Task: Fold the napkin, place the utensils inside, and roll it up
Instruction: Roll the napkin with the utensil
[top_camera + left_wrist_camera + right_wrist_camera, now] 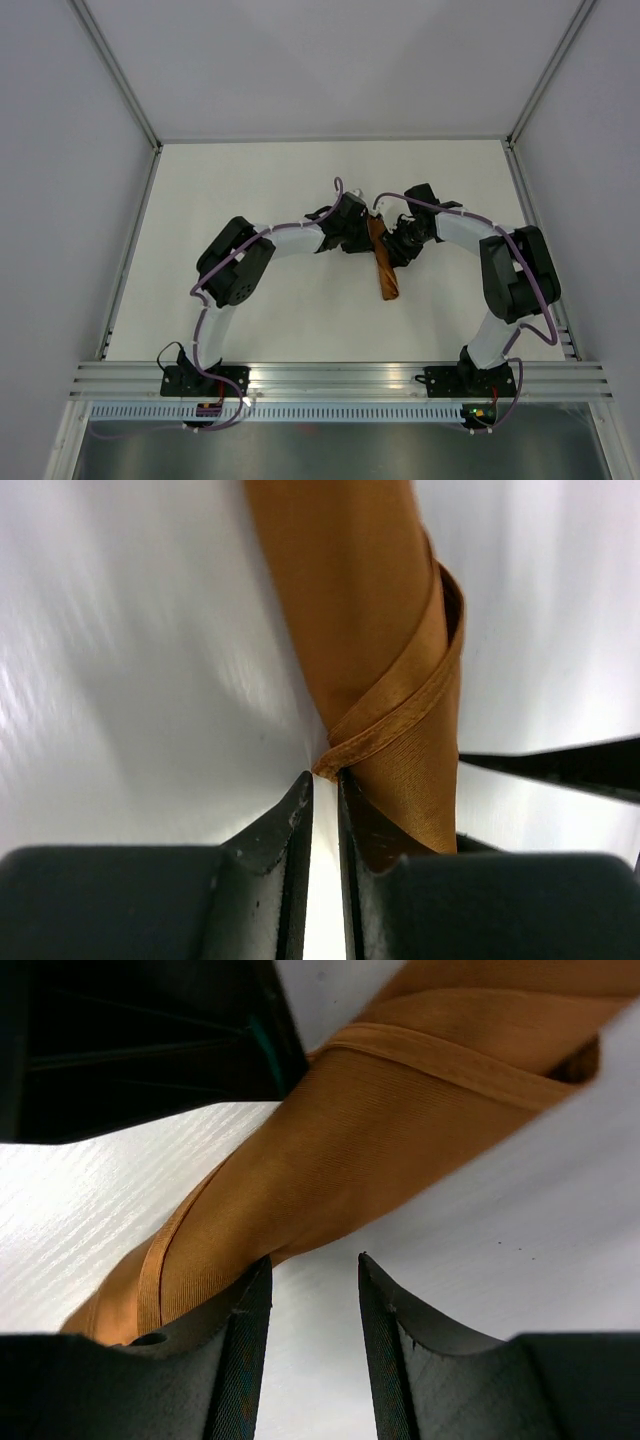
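— Where did your top camera sit?
— High above the napkin (386, 268), set back on its near side and tilted down. From there you saw the napkin small, in the middle of the table (250, 320).
— And your wrist cameras?
— Both hung low and very close to the napkin. Your left one looked along its length (360, 610). Your right one looked across it at a slant (380, 1130).
— What did they share?
— All three held the napkin, and both wrist views caught the same open end of it.

Robot lab cell: white walled table (300, 320), aluminium rails (340, 375).
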`<state>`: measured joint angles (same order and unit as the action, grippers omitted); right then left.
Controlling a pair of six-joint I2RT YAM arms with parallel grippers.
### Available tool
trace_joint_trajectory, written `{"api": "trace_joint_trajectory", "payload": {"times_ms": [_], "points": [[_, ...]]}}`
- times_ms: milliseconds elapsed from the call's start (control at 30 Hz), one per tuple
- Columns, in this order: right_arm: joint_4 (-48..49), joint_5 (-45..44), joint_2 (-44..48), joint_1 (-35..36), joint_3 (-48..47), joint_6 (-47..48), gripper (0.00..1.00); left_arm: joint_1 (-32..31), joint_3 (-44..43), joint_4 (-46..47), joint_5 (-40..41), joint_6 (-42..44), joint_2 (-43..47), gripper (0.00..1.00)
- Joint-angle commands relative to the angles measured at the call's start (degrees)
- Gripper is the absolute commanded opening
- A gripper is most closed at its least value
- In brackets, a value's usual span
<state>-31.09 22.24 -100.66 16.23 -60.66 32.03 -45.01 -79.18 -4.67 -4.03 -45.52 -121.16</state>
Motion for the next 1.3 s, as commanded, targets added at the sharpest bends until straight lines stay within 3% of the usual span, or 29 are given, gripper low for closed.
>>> {"api": "trace_joint_trajectory", "payload": {"times_ms": [0, 267, 600, 1267], "points": [[1.2, -1.3, -0.5, -0.2, -1.9, -2.4, 0.46, 1.0, -4.9, -5.1, -1.9, 3.0, -3.6, 0.2], [3.8, -4.2, 0.3, -0.8, -4.0, -6.9, 0.47, 1.8, -10.6, -7.5, -3.4, 4.2, -7.2, 0.2], [5.2, -5.4, -0.2, -6.6, -6.8, -10.5, 0.5, 1.9, -10.6, -7.9, -4.2, 4.7, -6.9, 0.19], [4.6, -5.2, -10.4, -6.6, -14.8, -12.7, 0.5, 1.7, -10.5, -7.9, -6.0, 5.6, -7.3, 0.15]]}}
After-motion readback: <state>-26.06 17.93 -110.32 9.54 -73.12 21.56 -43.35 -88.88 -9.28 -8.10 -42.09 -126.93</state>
